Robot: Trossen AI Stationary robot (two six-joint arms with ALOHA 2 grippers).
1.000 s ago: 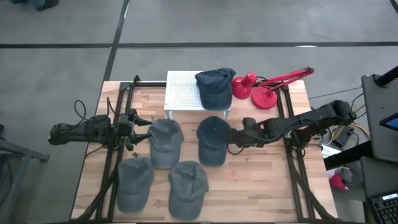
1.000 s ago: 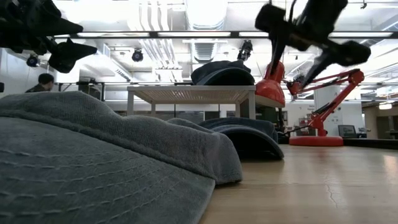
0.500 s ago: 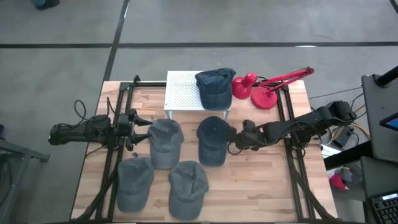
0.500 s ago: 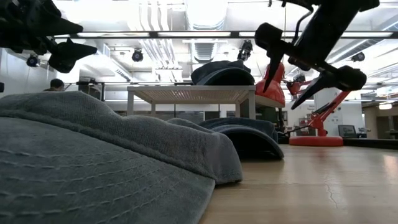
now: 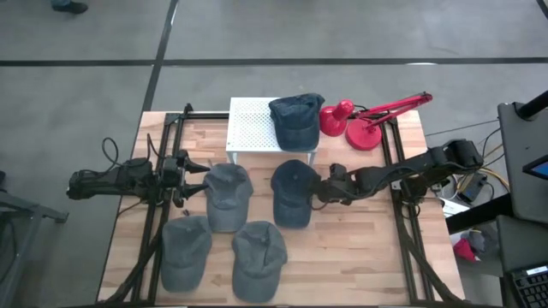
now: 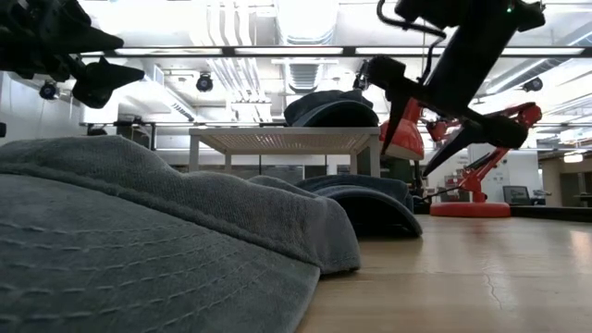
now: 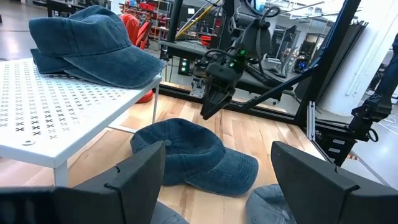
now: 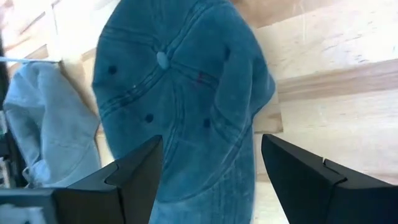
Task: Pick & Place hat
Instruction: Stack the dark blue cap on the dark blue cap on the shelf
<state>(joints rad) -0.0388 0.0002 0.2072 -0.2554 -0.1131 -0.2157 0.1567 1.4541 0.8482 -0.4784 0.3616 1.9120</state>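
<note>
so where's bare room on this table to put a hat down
Bare wood lies along the table's right front, beyond the blue hat under the open right gripper. The white rack's left half is free beside its hat. Crowded: the three grey hats by the left gripper, open.

Counts, high view:

- Caps: five total. Two blue: blue cap on rack [image 5: 296, 120], blue cap on table [image 5: 293, 192]. Three grey: grey cap centre-left [image 5: 227, 196], grey cap near left [image 5: 185, 251], grey cap near centre [image 5: 258, 258].
- White perforated rack [image 5: 251, 125]: one, far centre.
- Red desk lamp [image 5: 368, 120]: one, far right.
- Robot arms: two. Left gripper [image 5: 199, 177] one, right gripper [image 5: 318, 193] one.
- Wooden table [image 5: 360, 257]: one.
</note>
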